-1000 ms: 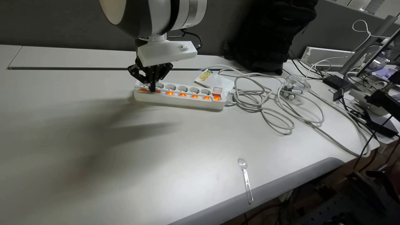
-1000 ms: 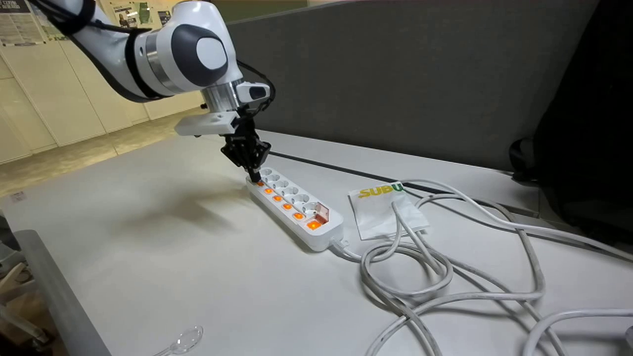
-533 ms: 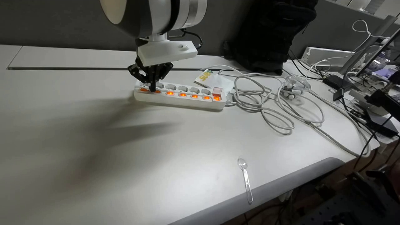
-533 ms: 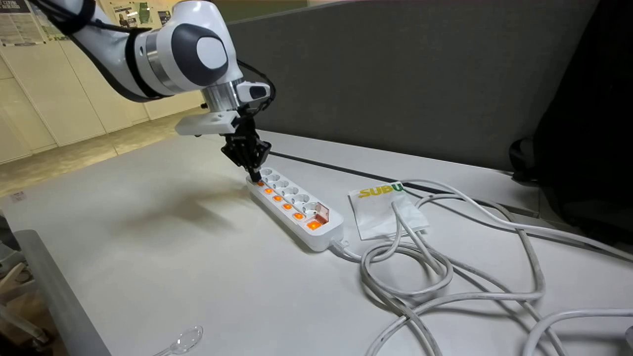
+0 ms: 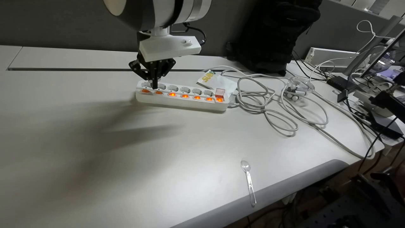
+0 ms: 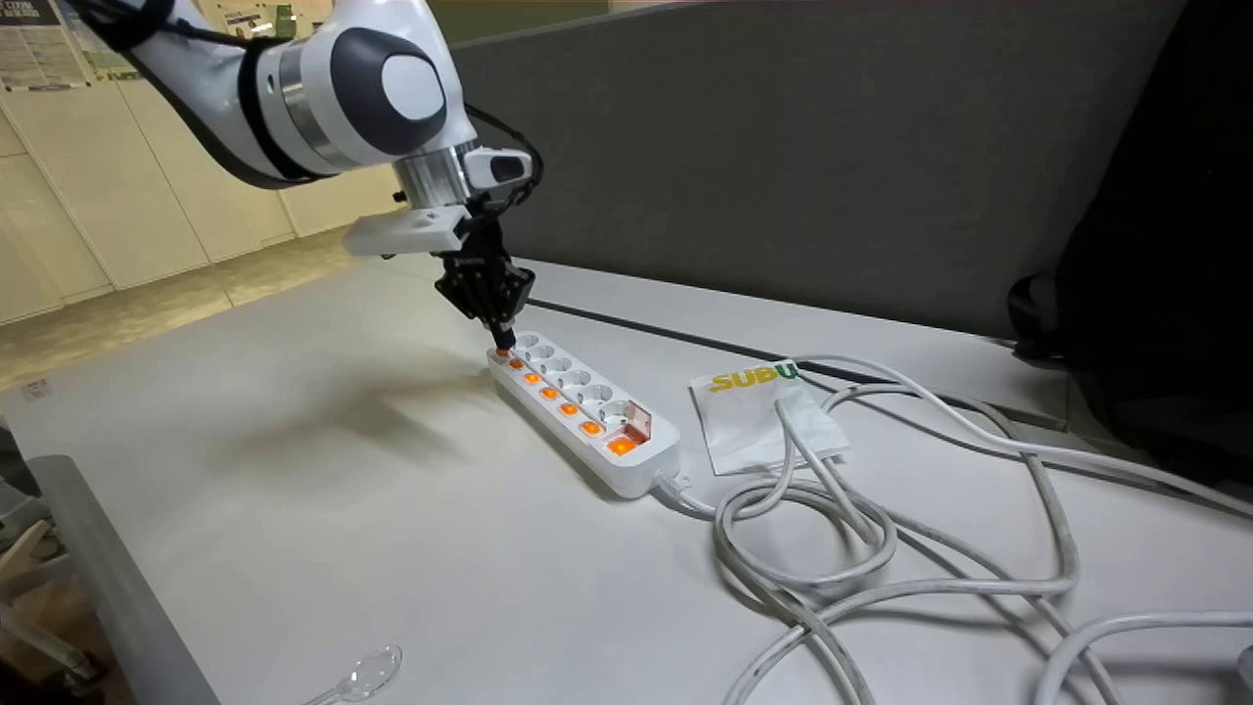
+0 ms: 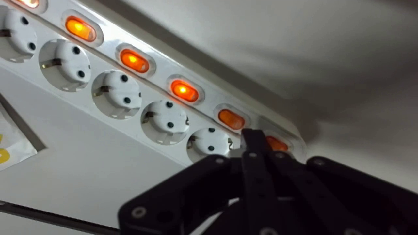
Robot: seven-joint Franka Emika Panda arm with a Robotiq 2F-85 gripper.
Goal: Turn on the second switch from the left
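A white power strip (image 5: pixel 180 102) lies on the table, with a row of orange switches beside its round sockets. In an exterior view, the second switch from the left (image 5: pixel 158 92) and the leftmost switch (image 5: pixel 145 91) are dull and unlit. The several switches to their right glow. In the wrist view the second switch (image 7: pixel 231 119) is unlit, and the end switch (image 7: pixel 277 143) is partly hidden by the fingers. My gripper (image 7: pixel 254 132) is shut with nothing in it. In both exterior views, its tips (image 5: pixel 154 87) (image 6: pixel 504 343) are just above the strip near these two switches.
A paper napkin (image 6: pixel 768 416) lies behind the strip's right end. A coiled white cable (image 6: pixel 979 587) spreads to the right. A clear plastic spoon (image 5: pixel 245 165) lies near the table's front edge. A grey partition (image 6: pixel 783 147) and a black backpack (image 5: pixel 275 34) stand behind.
My gripper was down at the second switch and has risen slightly off the strip. It stays shut. The second switch is uncovered now and looks unlit. The strip has not moved.
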